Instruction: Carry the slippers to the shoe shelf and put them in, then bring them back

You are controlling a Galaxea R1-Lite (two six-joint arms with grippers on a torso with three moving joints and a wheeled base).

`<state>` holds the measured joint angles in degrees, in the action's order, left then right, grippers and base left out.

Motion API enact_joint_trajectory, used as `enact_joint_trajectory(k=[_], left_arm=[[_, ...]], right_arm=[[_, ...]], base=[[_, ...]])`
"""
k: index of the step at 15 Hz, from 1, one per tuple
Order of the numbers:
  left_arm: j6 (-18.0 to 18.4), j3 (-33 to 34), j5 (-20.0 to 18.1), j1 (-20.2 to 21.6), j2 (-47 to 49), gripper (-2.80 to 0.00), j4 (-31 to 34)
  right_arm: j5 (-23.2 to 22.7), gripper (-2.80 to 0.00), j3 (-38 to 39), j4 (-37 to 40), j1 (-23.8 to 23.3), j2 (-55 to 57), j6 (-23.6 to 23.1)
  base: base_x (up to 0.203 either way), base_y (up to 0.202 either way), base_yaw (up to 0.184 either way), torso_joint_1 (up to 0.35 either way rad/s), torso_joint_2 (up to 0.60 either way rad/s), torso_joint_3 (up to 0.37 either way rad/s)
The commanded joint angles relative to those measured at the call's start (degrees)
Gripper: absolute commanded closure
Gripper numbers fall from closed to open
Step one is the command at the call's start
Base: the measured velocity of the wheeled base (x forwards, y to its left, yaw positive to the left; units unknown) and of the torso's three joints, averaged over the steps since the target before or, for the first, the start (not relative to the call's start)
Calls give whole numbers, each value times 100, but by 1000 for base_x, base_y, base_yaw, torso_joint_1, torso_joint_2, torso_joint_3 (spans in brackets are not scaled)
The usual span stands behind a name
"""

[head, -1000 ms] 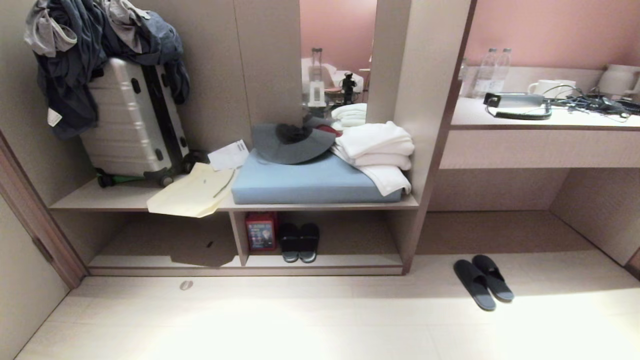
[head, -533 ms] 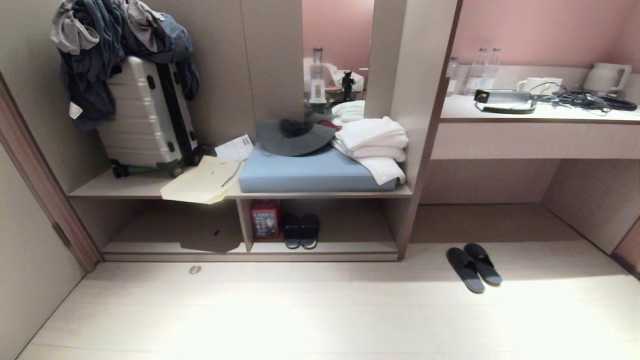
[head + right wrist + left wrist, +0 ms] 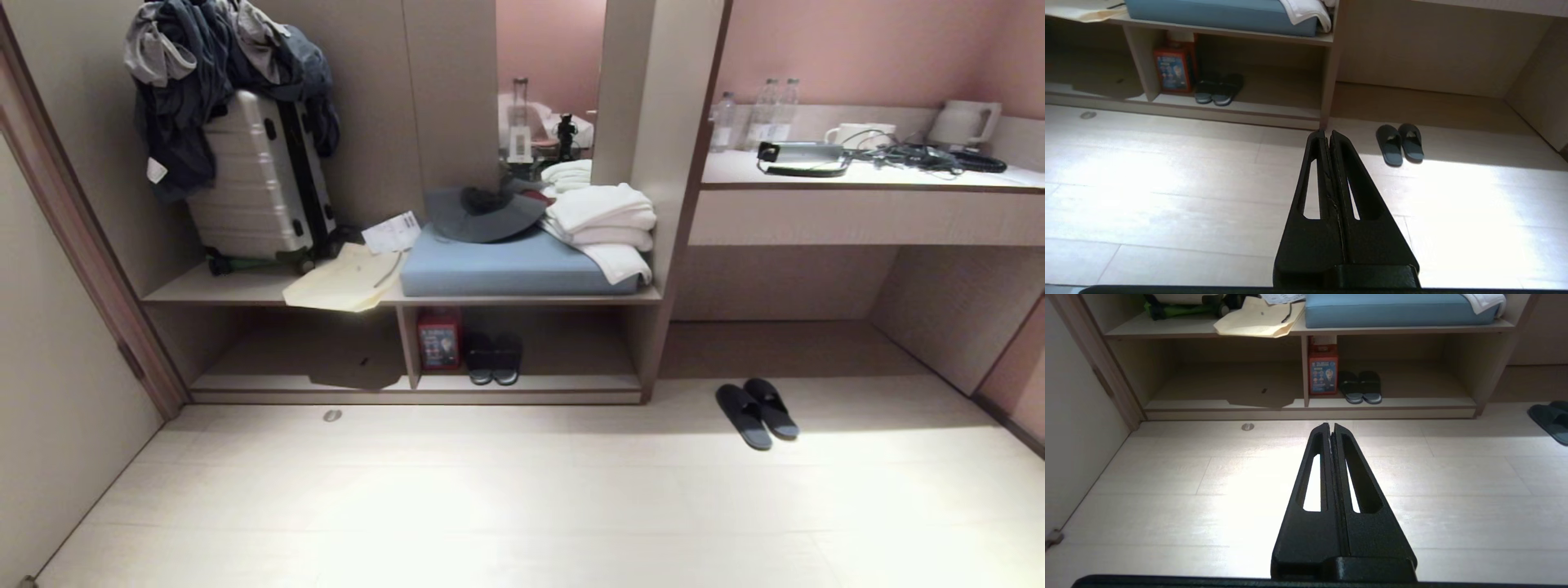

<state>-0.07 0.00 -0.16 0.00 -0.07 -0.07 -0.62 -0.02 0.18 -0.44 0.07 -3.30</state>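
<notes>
Slippers: I see the flat dark grey fabric slippers (image 3: 757, 413) side by side on the pale floor (image 3: 522, 490), right of the built-in unit, under the desk counter (image 3: 865, 181).
Shoe shelf: narrower beige wood cubby (image 3: 563, 382), holding a red box (image 3: 438, 340) and another dark pair (image 3: 493, 359).
Left gripper (image 3: 1330, 426): fingers pressed together, empty, above bare floor.
Right gripper (image 3: 1327, 133): my claw is closed too, holding nothing, well short of the slippers.
</notes>
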Motion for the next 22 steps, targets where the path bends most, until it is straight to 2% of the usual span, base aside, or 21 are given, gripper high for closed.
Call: enact_joint_trajectory(k=[1,11,22], left_arm=[[-1,0,-2,0,7,0,-1],[-1,0,-2,0,7,0,-1],[-1,0,-2,0,7,0,-1]], right_arm=[[0,0,2,-1,0,10,-4],[9,0,2,-1,0,1,5],[9,0,-6,-1,0,1,5]], base=[[-196,0,0,2,2,2],[-192,0,0,1,2,3],[-6,0,0,0,0,0]])
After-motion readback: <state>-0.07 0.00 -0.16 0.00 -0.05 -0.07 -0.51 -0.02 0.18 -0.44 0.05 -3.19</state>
